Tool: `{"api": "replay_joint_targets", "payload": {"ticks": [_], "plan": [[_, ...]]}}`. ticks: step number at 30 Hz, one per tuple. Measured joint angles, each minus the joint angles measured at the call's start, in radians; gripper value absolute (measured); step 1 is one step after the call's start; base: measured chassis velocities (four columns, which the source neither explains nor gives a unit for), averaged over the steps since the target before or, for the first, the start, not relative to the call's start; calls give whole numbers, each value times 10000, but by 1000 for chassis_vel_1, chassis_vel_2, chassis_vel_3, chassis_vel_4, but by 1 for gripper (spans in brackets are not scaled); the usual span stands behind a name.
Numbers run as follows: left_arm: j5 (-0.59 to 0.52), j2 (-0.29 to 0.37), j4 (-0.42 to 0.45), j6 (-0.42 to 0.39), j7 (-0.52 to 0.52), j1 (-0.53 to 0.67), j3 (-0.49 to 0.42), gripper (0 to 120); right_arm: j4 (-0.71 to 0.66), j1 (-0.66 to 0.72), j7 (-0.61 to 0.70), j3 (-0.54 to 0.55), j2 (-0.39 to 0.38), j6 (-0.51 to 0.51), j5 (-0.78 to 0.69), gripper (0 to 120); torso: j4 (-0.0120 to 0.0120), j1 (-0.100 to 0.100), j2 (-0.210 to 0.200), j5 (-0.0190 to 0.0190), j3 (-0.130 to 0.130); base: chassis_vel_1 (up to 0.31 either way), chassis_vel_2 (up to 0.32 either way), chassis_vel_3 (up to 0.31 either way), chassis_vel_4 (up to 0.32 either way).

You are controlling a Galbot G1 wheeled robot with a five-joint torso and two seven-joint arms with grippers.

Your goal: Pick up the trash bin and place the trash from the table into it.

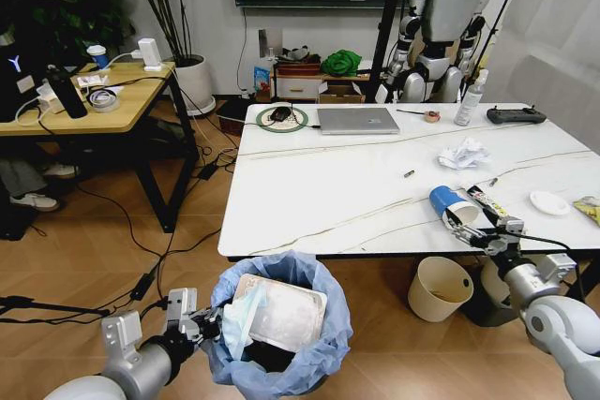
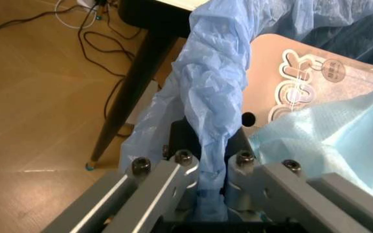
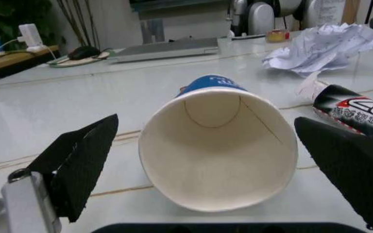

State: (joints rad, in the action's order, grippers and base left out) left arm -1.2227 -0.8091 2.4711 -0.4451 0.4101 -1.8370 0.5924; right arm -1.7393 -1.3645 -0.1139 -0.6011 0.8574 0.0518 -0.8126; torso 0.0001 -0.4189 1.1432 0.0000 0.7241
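The trash bin [image 1: 309, 362], lined with a crinkled light-blue bag [image 2: 215, 82], hangs off the floor in front of the table [image 1: 328, 194]. My left gripper [image 1: 202, 323] [image 2: 212, 170] is shut on its bagged rim. A flat package [image 1: 281, 311] [image 2: 316, 77] and a pale blue sheet [image 2: 329, 141] lie inside. On the table's right side a blue paper cup [image 1: 448, 201] [image 3: 219, 145] lies on its side, mouth toward my right gripper [image 1: 476, 224] [image 3: 206, 126]. That gripper is open, its black pads [image 3: 83, 165] flanking the cup without touching.
Crumpled white paper [image 1: 464, 153] [image 3: 326, 46] and a black wrapper [image 1: 492, 205] [image 3: 358, 114] lie near the cup. A laptop [image 1: 357, 120], bottle [image 1: 469, 100] and remote [image 1: 516, 115] sit farther back. A cream bin [image 1: 441, 288] stands under the table; a wooden desk [image 1: 94, 105] is at left.
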Motion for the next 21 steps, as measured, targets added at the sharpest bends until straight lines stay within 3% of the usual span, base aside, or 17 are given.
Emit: {"api": "replay_joint_targets", "payload": {"ticks": [11,15,21], "plan": [[85,-18,68,6,3,-68,7,0,-249,-429,311,-507,-103,39,282,100,-2,0,0,2,0,0,0,0,0],[102,15,66,9,-6,-10,-25,0,-979,-1164,384,-1254,-236,5,-68,100,-1,0,0,-2,-1,0,0,0,0],[106,42,96,15,-12,-51,14,0,-1940,-2116,83,-1382,-110,116,-274,100,-3,1,-1,-3,-1,0,0,0,0]]}}
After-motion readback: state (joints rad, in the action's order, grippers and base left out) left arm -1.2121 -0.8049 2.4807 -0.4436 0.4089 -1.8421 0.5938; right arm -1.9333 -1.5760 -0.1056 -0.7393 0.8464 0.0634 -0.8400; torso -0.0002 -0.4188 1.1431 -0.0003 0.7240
